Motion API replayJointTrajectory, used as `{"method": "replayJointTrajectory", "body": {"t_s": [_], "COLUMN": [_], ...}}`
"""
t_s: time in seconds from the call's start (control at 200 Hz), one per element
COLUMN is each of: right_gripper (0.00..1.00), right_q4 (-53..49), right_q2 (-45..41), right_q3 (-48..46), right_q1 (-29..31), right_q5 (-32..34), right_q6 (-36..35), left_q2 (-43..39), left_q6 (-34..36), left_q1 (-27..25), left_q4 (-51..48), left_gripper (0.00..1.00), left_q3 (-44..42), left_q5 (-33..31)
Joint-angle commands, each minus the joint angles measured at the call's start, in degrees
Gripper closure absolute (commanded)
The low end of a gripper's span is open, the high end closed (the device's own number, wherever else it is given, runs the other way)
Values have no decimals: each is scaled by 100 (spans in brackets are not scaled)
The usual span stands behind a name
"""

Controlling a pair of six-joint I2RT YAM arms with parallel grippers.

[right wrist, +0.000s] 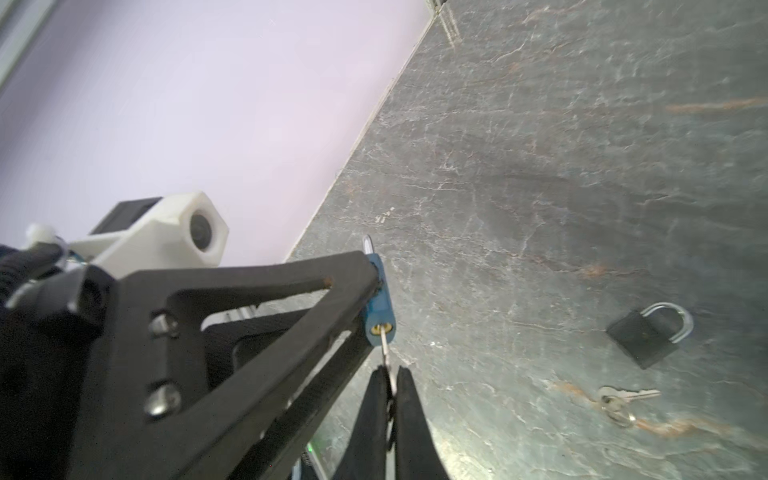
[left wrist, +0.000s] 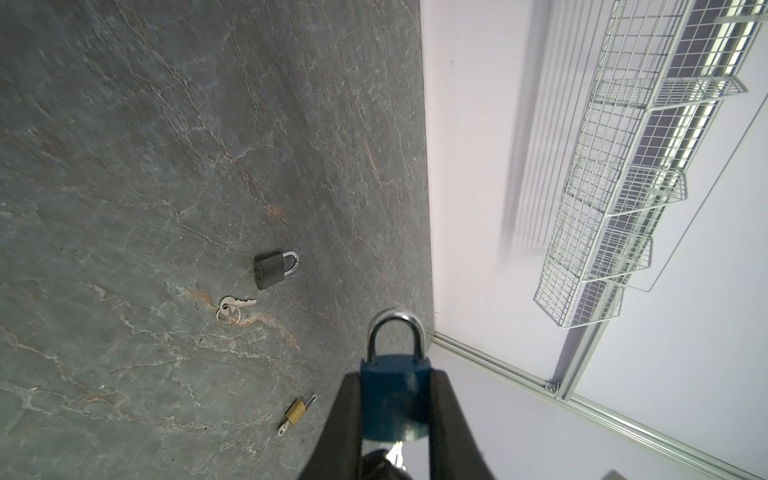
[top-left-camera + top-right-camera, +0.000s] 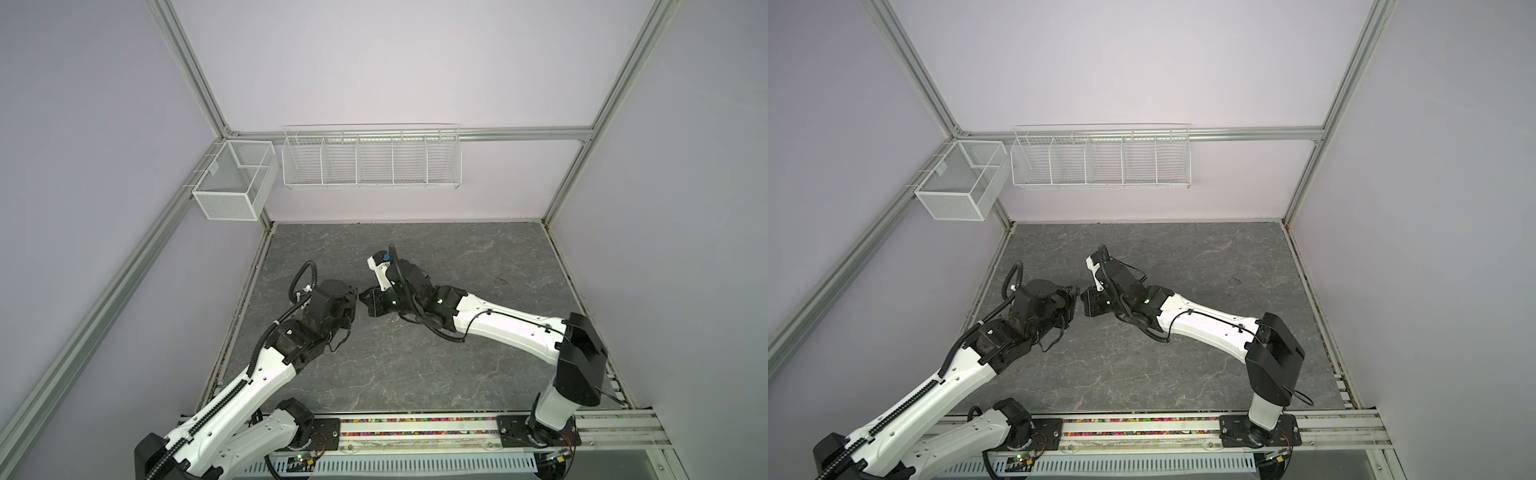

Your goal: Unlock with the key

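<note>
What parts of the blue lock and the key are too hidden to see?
- Left wrist view: keyhole end of the blue padlock, blurred, sunk between the fingers of the left gripper.
- Right wrist view: head of the key, pinched inside the right gripper.
- Both top views: padlock and key, hidden behind the grippers.

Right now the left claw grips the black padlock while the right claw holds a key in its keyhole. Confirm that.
Not quite: the left claw grips the blue padlock, not the black one, as the left wrist view shows. The black padlock lies free on the table. The right claw does hold a key in the blue one's keyhole.
</note>
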Motion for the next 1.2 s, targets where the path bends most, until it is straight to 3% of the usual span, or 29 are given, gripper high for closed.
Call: {"method": "replayJointTrajectory", "body": {"t_s": [0.0,0.16,0.32,0.425,0.53,0.82,1.119,1.194], "right_gripper": [93,93,93,93,93,93,94,93], "right_q4": [1087,546,-609,-1205,-1534,-2445,-3492,-3381], "right_q2": [-35,-442,-675,-634,-711,-679,-534,-572], "right_q3": [-179,-466,-366,-164,-62,286,923,894], "right_q1": [62,92,581,825,907,895,900,887], "right_q5": [-1007,-372,1551,2748,3418,3340,4325,4181], "right_q6": [875,446,-908,-1447,-1647,-1579,-1801,-1860], "left_q2": [-202,-491,-784,-810,-873,-927,-696,-654], "left_q6": [-76,44,-37,-147,-225,-83,-216,-234], "left_q1": [-217,-80,58,192,257,266,266,260], "left_q4": [909,794,698,669,607,48,-147,-194], "left_gripper": [100,100,100,100,100,100,100,100], "left_q3": [-175,-409,-570,-635,-732,-441,-131,-29], "left_q5": [1020,1094,1154,1349,1352,698,443,364]}}
